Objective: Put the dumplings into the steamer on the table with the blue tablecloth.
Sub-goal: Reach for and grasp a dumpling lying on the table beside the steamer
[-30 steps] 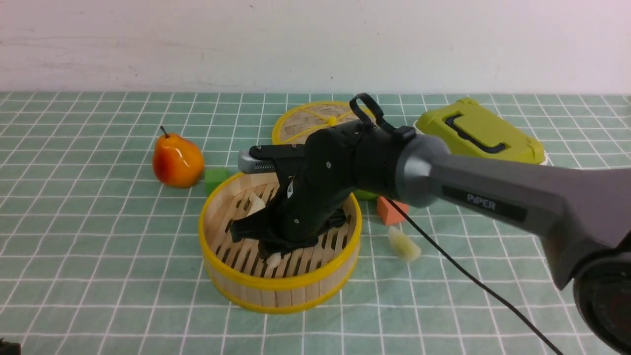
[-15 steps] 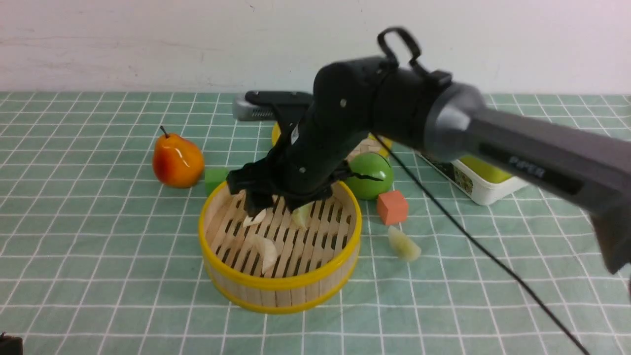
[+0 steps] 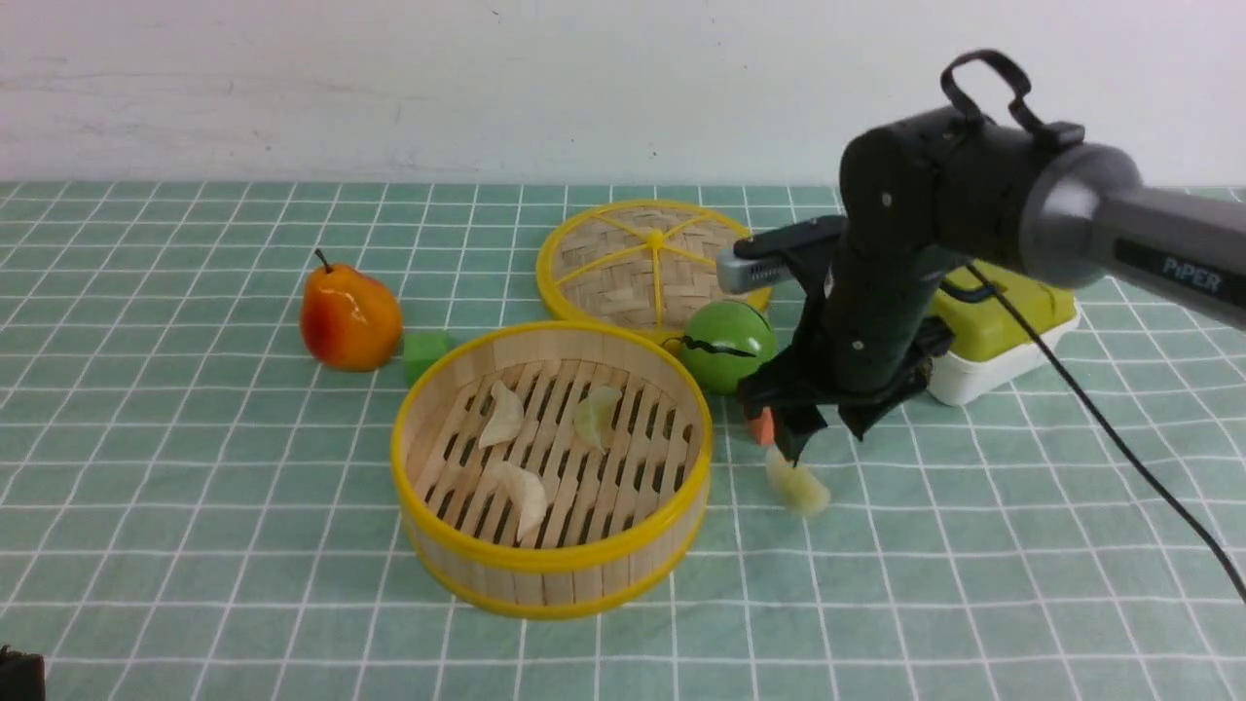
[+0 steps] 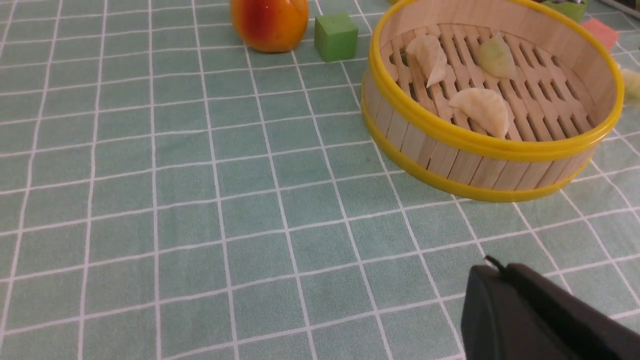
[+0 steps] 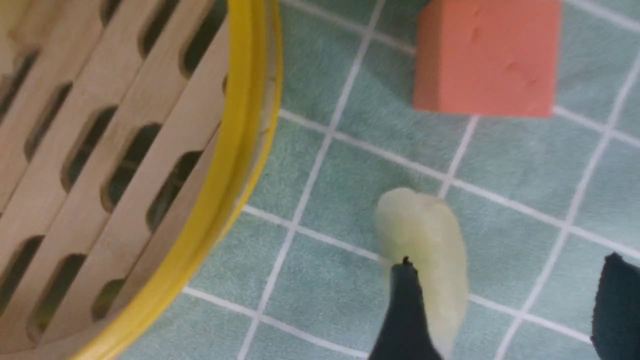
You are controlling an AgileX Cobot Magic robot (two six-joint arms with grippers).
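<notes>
right gripper (image 3: 827,436), jaws spread, hovers above the loose dumpling (image 3: 798,490) at its 7 o'clock; long axis 11-to-5.

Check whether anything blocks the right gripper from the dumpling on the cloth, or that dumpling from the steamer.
Nothing visible does. The right gripper hangs open just over the dumpling, bare tablecloth lies between it and the steamer, and the orange cube sits off that path. Only the steamer's own wall needs clearing.
</notes>
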